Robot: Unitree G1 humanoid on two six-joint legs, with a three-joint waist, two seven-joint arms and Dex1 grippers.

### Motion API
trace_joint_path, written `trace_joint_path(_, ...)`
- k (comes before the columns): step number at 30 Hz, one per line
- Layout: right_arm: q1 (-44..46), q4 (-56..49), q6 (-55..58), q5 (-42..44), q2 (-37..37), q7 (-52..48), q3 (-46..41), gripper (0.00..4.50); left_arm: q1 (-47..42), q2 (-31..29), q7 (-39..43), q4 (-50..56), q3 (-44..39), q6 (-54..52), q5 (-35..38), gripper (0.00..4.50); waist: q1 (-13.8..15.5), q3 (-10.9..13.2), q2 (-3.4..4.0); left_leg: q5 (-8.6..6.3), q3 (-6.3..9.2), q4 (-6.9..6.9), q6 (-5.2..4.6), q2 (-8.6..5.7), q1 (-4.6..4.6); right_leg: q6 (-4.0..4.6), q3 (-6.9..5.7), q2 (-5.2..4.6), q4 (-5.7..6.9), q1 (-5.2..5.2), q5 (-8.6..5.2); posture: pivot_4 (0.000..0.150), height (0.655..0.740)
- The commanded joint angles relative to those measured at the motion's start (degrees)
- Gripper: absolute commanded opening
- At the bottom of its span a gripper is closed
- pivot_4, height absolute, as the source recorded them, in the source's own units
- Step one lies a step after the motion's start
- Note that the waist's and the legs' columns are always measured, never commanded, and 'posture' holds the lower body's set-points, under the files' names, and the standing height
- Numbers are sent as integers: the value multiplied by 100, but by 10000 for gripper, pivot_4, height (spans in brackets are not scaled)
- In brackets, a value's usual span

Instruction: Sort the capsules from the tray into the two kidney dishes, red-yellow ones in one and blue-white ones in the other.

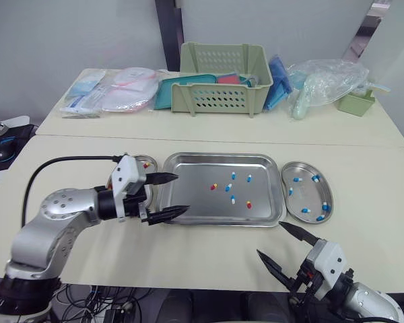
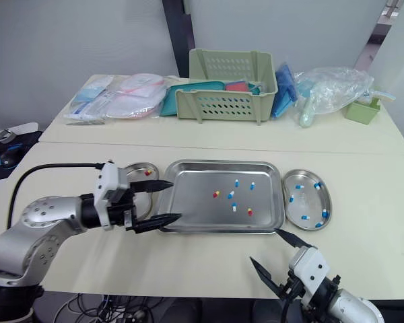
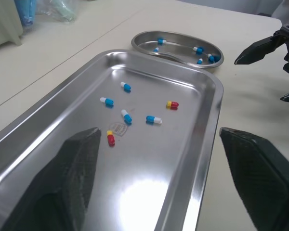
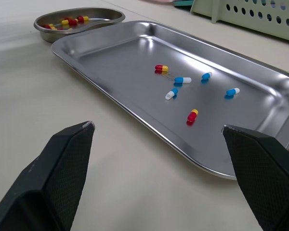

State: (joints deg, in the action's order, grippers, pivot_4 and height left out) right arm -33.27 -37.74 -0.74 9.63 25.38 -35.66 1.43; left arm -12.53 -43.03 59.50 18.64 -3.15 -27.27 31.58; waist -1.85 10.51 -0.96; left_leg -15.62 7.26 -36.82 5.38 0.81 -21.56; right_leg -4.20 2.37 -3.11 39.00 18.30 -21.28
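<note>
1. Capsules (image 1: 228, 188): six lie loose near the middle of the tray (image 1: 195, 168), which sits on the table (image 1: 363, 195) between two dishes. Likely trouble: the tray floor is slick and mirror-bright, so a tilted pinch could squirt a capsule sideways or over the rim.
2. Right dish (image 1: 307, 196) holds blue-white only. Left dish (image 4: 72, 32) holds red-yellow only. One wrong drop would spoil a sorted dish and cost a re-pick.
3. Left gripper (image 1: 182, 193) is at the tray's left end, fingers spread wide with nothing between them. Right gripper (image 1: 269, 238) is over bare table off the tray's near right corner, fingers also wide apart and empty. If both reach in together, the arms could clash above the tray or shove it into a dish.
4. One red-yellow (image 1: 213, 186) lies near a blue-white. Wide fingers could close on both and carry a mixed pair.
5. Look: tiny, glossy, two-tone. Four blue-white and two red-yellow, all lying flat, none touching.
</note>
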Motion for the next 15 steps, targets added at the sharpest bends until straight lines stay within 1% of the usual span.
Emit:
trace_joint_path(1, -9, -261, -15, -15, 5, 108, 50, 45000, -289, 214, -116, -277, 284, 307, -336, 30025, 1, 0, 0, 0, 0, 0, 0, 0, -1, 0, -1, 0, 0, 0, 0, 1500, 7400)
trace_joint_path(5, -10, -333, 46, -9, 23, 187, 77, 45000, -535, 538, -290, -612, 637, 442, -698, 30025, 7, 0, 0, 0, 2, -3, 0, -1, -3, 0, -1, 0, 0, 0, 0, 1500, 7400)
trace_joint_path(9, -3, -402, 122, -11, 47, 237, 122, 45000, -773, 843, -538, -1018, 1083, 586, -1235, 30025, 7, 0, 0, 0, 2, -4, 0, -1, -3, 0, -1, 0, 1, 0, 0, 1500, 7400)
trace_joint_path(13, 4, -491, 232, -1, 79, 283, 153, 45000, -1122, 1138, -836, -1307, 1311, 279, -1496, 30025, 7, 0, -1, 1, 9, -10, 0, -3, -9, 0, -7, 0, 1, 0, 0, 1500, 7400)
trace_joint_path(15, 4, -536, 285, 8, 93, 304, 153, 45000, -1234, 1194, -828, -1403, 1394, 162, -1550, 30025, 2, 0, -1, 1, 10, -9, 0, -4, -9, -1, -7, 0, 1, 0, 0, 1500, 7400)
